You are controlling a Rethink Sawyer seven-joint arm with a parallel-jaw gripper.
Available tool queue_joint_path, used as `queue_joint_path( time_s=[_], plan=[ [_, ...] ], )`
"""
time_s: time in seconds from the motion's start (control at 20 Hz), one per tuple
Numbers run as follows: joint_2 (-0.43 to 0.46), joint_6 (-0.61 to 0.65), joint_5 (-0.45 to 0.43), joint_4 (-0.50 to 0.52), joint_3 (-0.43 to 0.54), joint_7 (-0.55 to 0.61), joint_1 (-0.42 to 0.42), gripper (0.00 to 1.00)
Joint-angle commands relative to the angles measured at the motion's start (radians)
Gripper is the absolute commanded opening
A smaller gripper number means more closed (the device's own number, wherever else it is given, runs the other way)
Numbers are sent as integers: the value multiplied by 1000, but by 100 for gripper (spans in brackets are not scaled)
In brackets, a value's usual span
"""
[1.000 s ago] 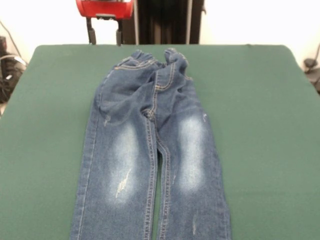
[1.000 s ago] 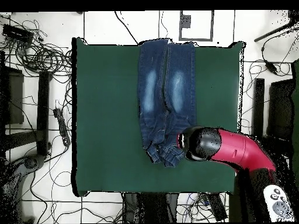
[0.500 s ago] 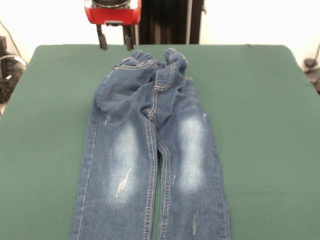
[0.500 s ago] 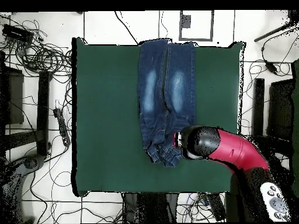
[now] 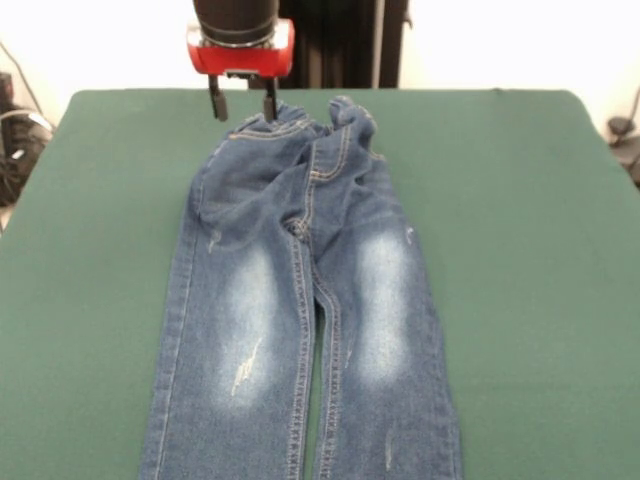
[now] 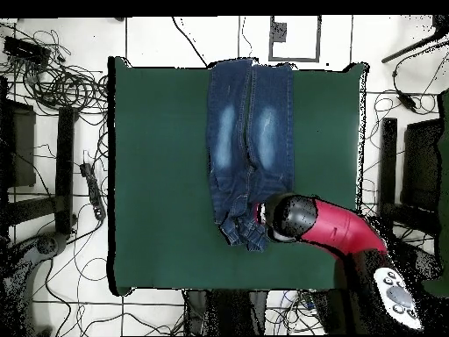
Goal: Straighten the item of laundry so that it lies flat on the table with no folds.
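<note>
on the green worktop (image 5: pixel 520 250), the jeans (image 5: pixel 300 330) lie lengthwise along the middle, waistband toward the robot's side and legs running toward the opposite edge. in the front view both legs lie side by side and mostly flat, each with a faded whitish patch on the thigh, tan stitching down the inner seams, and a small distressed mark on the leg at picture left. the lower ends of the legs pass out of the front view at the bottom. in the overhead view the jeans (image 6: pixel 250 132) reach the worktop (image 6: pixel 158 175) edge farthest from the robot's base.

waistband end is not flat: it is bunched and rumpled, with raised folds and a diagonal crease running across the seat area below it. overhead, the same end shows as a crumpled clump.

claw (image 5: pixel 241 100): hangs from the red and black arm (image 6: pixel 338 230) at the far side of the front view, directly over the bunched waistband on its picture-left part. the two dark fingers (image 5: pixel 214 104) point down with a clear gap between them, so the claw is parted. nothing is held between them. the finger tips sit just at the top edge of the denim; contact with the cloth cannot be judged from either view. overhead, the arm's head covers the claw.
</note>
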Motion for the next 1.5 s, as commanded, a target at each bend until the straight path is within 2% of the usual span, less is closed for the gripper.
queue_joint_path(
  time_s=[0.05, 0.35, 0.7, 1.15, 1.2, 1.5],
  plan=[
    [105, -67, 58, 108, -28, 320, 73, 100],
    [131, 30, 72, 89, -81, 315, 118, 100],
    [156, 88, 74, 57, -120, 281, 150, 100],
    [260, 41, 28, -68, -195, 242, 175, 100],
    [264, 16, 20, -78, -203, 226, 180, 0],
    [253, -20, 33, -63, -185, 209, 166, 0]
  ],
)
